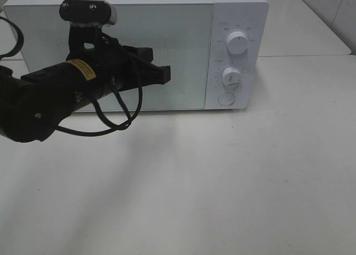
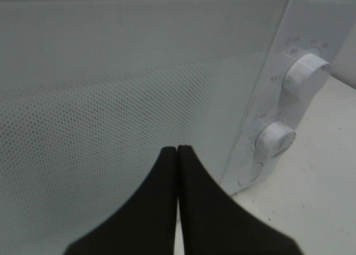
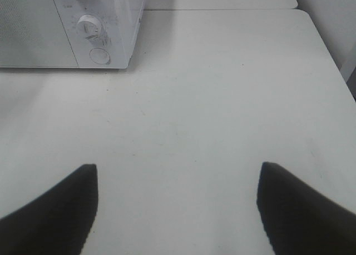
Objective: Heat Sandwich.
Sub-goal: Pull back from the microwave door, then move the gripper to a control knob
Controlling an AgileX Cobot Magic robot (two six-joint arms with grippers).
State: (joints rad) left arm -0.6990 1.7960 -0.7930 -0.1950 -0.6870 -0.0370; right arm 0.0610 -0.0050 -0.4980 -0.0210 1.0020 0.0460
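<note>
Near edge first: the lower half of the high view is bare white surface. The sandwich is not in view on any camera.

The right gripper hangs over that surface with its fingers spread wide and nothing between them. The microwave is at the upper left of its frame, well apart.

Further back, the left gripper sits centre-left in the high view, in front of the microwave door. Its fingers are pressed together and hold nothing. I can't tell whether the tips touch the door.

The door looks shut, and its dotted panel hides the inside, so the sandwich may be in there — can't confirm.

My read is that the step in hand is the control strip at the right of the microwave: upper knob, lower knob, and the round button beneath. How to do it well:
- Button: use the pressed-together fingers as one blunt tip. Hit the centre square on and push straight and light — the oven could skid on this smooth surface.
- Knob: spread the fingers first and straddle the knob. Twist about its axis with no sideways drag.
- Keep the cable looped under the left arm from snagging.
- The right gripper is free, so it could brace the casing.
</note>
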